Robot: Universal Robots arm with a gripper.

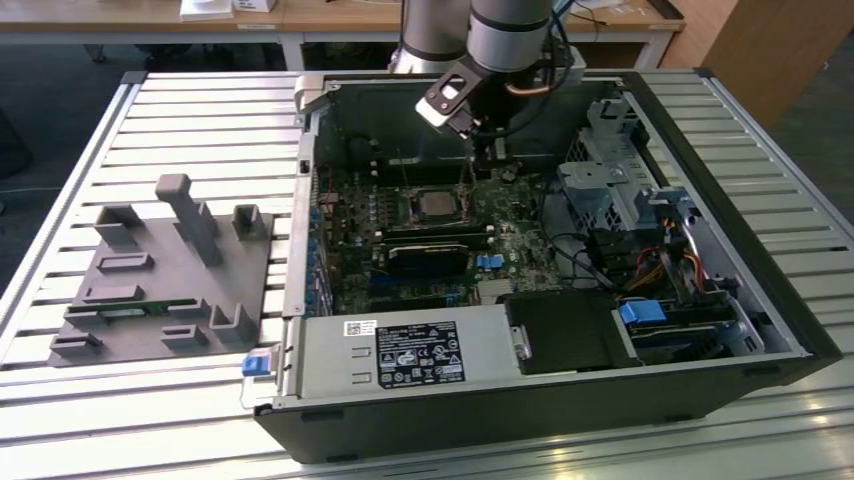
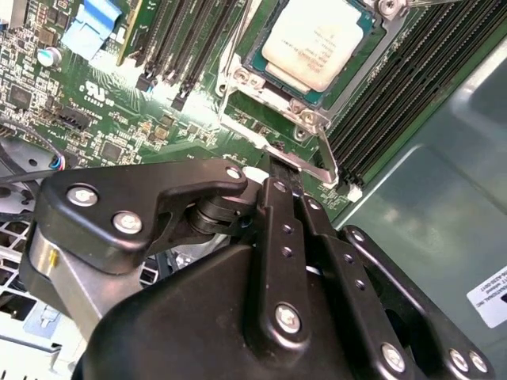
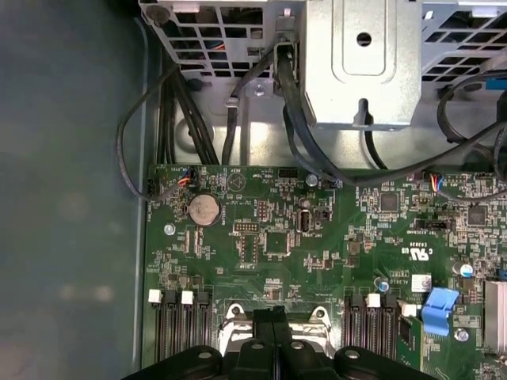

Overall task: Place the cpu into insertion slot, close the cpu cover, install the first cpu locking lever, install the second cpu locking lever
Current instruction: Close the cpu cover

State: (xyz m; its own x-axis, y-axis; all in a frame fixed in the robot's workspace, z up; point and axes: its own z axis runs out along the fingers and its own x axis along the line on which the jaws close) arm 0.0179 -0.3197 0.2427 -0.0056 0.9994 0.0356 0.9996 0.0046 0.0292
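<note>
cpu (image 2: 313, 41): seated on motherboard (image 2: 119, 119), cpu cover (image 2: 306, 119) raised beside it.
tool (image 2: 277, 170): narrow, fingers (image 2: 283, 229) pressed together, tips at cpu cover edge.

— What sort of place is this?
— A robotics lab or test workshop: an opened computer case (image 1: 534, 415) lies on a slatted metal table (image 1: 200, 120), with a grey moulded fixture (image 1: 160, 290) near the table's edge on the exterior view's left
— Anything else?
— A robot arm (image 1: 514, 30) reaches into the case, and wooden desks (image 1: 334, 15) stand past the table's far edge
</note>
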